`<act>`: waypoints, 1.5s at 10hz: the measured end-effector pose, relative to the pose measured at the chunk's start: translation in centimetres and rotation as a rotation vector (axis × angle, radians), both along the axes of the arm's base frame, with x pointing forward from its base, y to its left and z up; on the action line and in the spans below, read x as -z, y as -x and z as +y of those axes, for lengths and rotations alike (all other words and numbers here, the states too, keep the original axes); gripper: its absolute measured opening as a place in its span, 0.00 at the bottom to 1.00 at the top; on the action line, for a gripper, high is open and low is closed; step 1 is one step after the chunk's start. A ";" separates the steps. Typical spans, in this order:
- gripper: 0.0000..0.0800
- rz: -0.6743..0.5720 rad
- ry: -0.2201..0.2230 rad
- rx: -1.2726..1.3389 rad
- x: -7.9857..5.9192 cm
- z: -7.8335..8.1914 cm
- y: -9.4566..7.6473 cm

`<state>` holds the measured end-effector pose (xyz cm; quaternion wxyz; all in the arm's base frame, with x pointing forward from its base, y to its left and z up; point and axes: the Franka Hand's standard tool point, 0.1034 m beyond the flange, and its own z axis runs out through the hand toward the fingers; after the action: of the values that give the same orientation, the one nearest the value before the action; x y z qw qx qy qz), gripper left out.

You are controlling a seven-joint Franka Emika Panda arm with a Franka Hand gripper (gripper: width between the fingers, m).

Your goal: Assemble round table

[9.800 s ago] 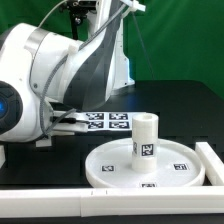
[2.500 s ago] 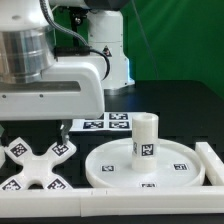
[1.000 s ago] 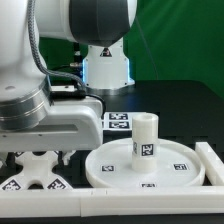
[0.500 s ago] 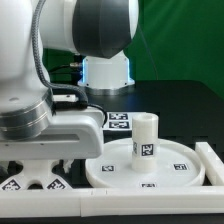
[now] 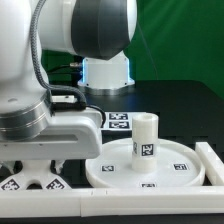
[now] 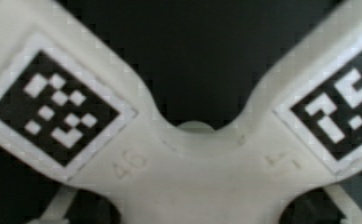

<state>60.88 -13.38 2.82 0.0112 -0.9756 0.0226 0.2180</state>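
Note:
The round table's flat white disc (image 5: pixel 108 171) lies at the exterior view's centre right, and its thick tagged post (image 5: pixel 146 135) stands upright on the hub. At the exterior view's lower left lies a white cross-shaped part (image 5: pixel 22 180) with square tags, mostly hidden under my hand. My gripper (image 5: pixel 36 162) is down over it. In the wrist view the cross part (image 6: pixel 196 160) fills the picture, and my gripper (image 6: pixel 196 205) straddles its narrow middle. A dark gap shows between each finger (image 6: pixel 50 200) and the part, so the jaws are open and not touching.
A long white border bar (image 5: pixel 60 207) runs along the front and another (image 5: pixel 213 160) along the exterior view's right. The marker board (image 5: pixel 118 121) lies behind the disc. My arm's bulk covers the exterior view's left half.
Over the last second my hand has come lower onto the cross-shaped part and covers more of it. The disc and post have not moved.

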 end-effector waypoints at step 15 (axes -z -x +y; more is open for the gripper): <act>0.55 -0.739 0.063 0.023 -13.8 8.0 0.6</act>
<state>60.25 -5.39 16.57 -0.0088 -0.9881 0.0347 -0.1498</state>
